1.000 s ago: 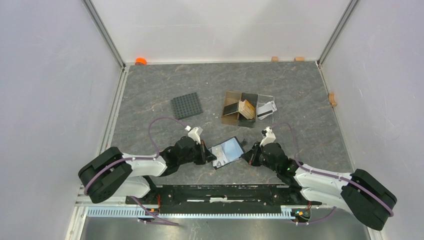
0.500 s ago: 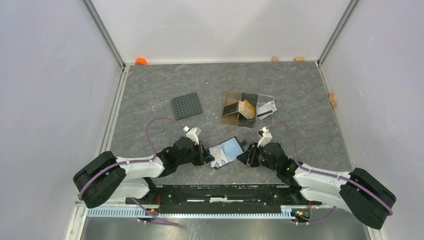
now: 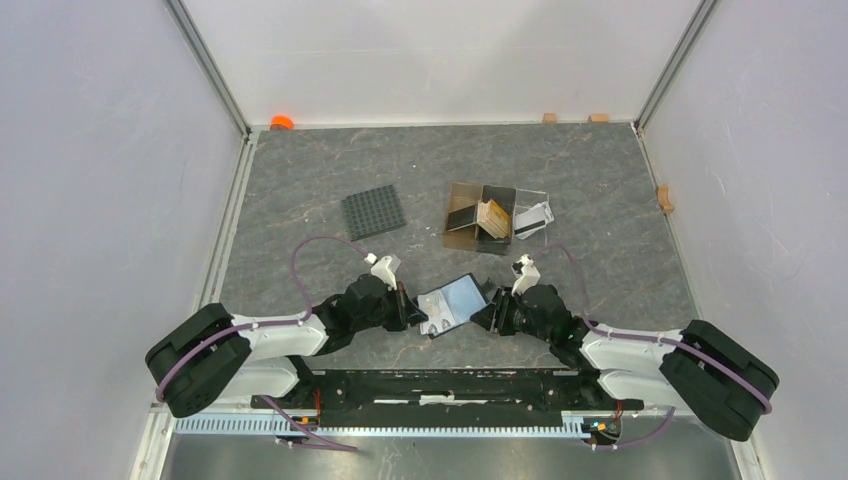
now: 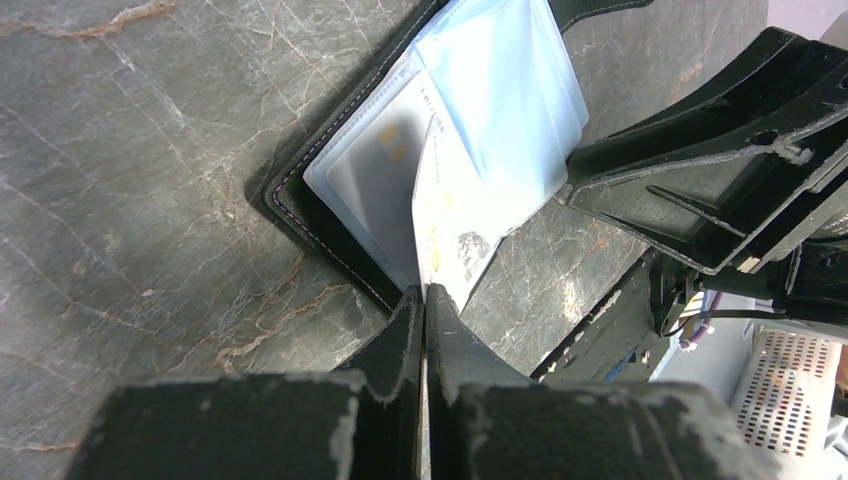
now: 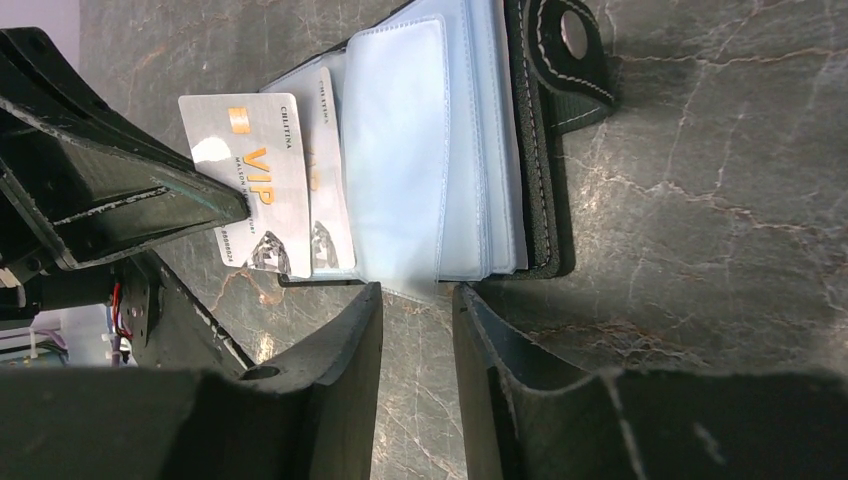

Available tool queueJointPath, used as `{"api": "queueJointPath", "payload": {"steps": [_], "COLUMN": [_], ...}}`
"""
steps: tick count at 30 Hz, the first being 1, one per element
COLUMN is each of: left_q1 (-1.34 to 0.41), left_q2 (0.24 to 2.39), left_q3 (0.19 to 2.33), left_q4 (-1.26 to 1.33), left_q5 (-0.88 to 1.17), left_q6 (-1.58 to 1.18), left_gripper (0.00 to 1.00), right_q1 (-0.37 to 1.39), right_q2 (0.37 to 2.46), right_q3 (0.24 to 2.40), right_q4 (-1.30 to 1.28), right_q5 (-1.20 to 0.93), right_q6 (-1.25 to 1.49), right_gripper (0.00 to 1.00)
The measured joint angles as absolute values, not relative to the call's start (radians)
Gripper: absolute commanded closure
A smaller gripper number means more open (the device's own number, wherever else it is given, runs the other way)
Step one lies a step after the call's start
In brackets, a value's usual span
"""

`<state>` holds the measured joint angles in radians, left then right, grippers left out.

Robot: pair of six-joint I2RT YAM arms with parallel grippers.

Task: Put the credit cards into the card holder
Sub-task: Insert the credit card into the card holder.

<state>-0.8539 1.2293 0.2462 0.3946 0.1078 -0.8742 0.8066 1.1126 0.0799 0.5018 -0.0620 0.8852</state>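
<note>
The card holder [image 3: 457, 298] lies open on the table between both arms, black outside [image 5: 545, 150] with pale blue clear sleeves [image 4: 500, 90]. My left gripper [image 4: 425, 292] is shut on the edge of a whitish credit card printed VIP [image 5: 255, 190]. The card's far edge [image 4: 450, 215] reaches onto the holder's left page, over another card in a sleeve; whether it sits inside a pocket I cannot tell. My right gripper [image 5: 418, 295] is open just off the holder's right edge, with a loose sleeve corner at the gap between its fingertips and not pinched. More credit cards [image 3: 492, 217] stand farther back.
A brown translucent compartment box [image 3: 465, 235] and a clear tray with whitish cards [image 3: 533, 215] stand behind the holder. A black gridded mat [image 3: 374, 211] lies at the back left. The two grippers [image 3: 412, 310] [image 3: 487, 312] face each other closely across the holder.
My right gripper has gone from shut to open, letting go at the holder's right edge. The left gripper has stayed shut on the card and shifted slightly.
</note>
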Motion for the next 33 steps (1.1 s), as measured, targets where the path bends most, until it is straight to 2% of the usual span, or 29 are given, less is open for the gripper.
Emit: {"api": "queueJointPath", "payload": {"steps": [4, 9, 28, 29, 33], "left_q1": [-0.853, -0.853, -0.852, -0.852, -0.850], "left_q2": [1.229, 1.229, 1.229, 1.230, 1.230], "left_q3": [0.246, 0.245, 0.244, 0.244, 0.243], "left_q4": [0.394, 0.395, 0.396, 0.396, 0.396], "left_q5": [0.108, 0.107, 0.107, 0.107, 0.107], "left_q6": [-0.874, -0.874, -0.874, -0.874, -0.874], "left_gripper": [0.98, 0.98, 0.98, 0.98, 0.98], "right_q1": [0.807, 0.807, 0.807, 0.807, 0.807], "right_q2": [1.148, 1.173, 1.173, 1.184, 1.245], "right_q3": [0.080, 0.080, 0.079, 0.083, 0.121], "right_q4": [0.542, 0.575, 0.593, 0.594, 0.595], "right_q5": [-0.073, -0.077, -0.078, -0.081, -0.095], "right_q6": [0.893, 0.903, 0.927, 0.922, 0.894], "right_gripper": [0.67, 0.77, 0.77, 0.78, 0.98]}}
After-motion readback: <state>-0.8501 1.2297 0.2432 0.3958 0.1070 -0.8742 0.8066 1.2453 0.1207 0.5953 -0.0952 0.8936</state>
